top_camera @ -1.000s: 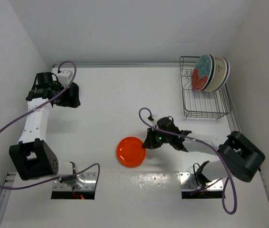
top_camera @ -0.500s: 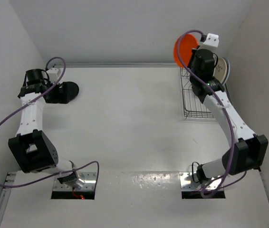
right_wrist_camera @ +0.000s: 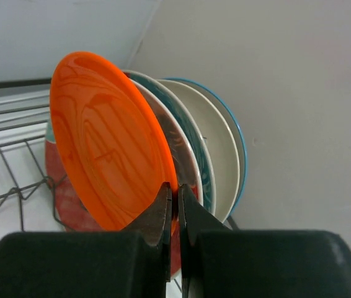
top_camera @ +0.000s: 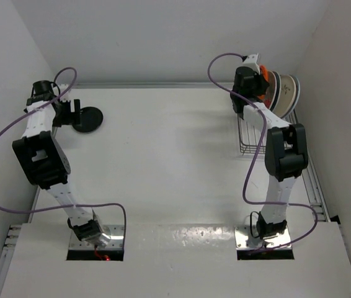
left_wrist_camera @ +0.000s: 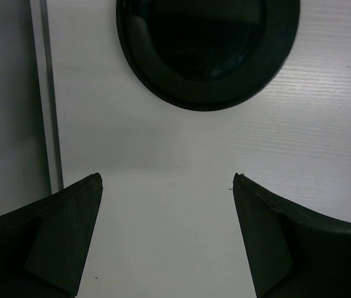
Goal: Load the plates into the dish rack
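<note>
My left gripper point(left_wrist_camera: 167, 177) hangs wide open over the white table point(left_wrist_camera: 324, 155); black plate point(left_wrist_camera: 208, 49) lies flat ahead, apart from both fingers point(left_wrist_camera: 57, 242), its top cut off by the frame; metal rail point(left_wrist_camera: 46, 93) runs along the left.

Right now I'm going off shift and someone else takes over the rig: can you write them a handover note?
Right gripper: shut on the rim of the orange plate, holding it upright at the dish rack, beside the racked plates. I cannot tell whether it is seated in a slot.
Left gripper: open and empty, hovering just short of the black plate, which lies flat on the table, far left.
Done: several plates stand in the rack; exact count unclear.
Left: seat and release the orange plate, then rack the black plate.
</note>
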`<state>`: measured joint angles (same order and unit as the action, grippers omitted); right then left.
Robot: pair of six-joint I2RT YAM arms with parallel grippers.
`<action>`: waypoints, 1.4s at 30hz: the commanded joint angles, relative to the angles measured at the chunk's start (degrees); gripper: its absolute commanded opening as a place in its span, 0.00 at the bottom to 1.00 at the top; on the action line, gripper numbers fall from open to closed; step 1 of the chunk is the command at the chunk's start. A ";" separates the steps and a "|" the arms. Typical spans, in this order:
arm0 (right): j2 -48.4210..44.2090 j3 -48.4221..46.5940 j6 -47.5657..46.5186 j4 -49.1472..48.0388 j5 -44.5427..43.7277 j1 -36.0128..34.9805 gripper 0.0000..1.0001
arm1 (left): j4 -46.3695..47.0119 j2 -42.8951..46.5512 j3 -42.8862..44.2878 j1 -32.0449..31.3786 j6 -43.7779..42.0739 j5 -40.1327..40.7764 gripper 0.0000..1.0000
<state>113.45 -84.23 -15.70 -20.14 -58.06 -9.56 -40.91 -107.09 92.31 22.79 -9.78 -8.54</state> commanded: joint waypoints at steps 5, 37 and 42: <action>0.37 -0.77 4.54 -2.97 -5.22 0.69 0.00 | 1.44 -5.14 4.27 2.79 1.87 2.56 0.89; -10.95 7.66 19.93 11.18 15.08 -3.62 0.55 | 8.39 -23.15 11.66 3.32 5.20 -10.10 0.83; -16.23 9.86 18.35 9.87 15.25 -5.99 0.55 | 8.39 -27.64 11.66 3.32 5.83 -10.35 0.74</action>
<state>101.23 -75.50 4.36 -7.18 -43.64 -14.46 -31.57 -131.22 104.42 25.61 -5.58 -16.88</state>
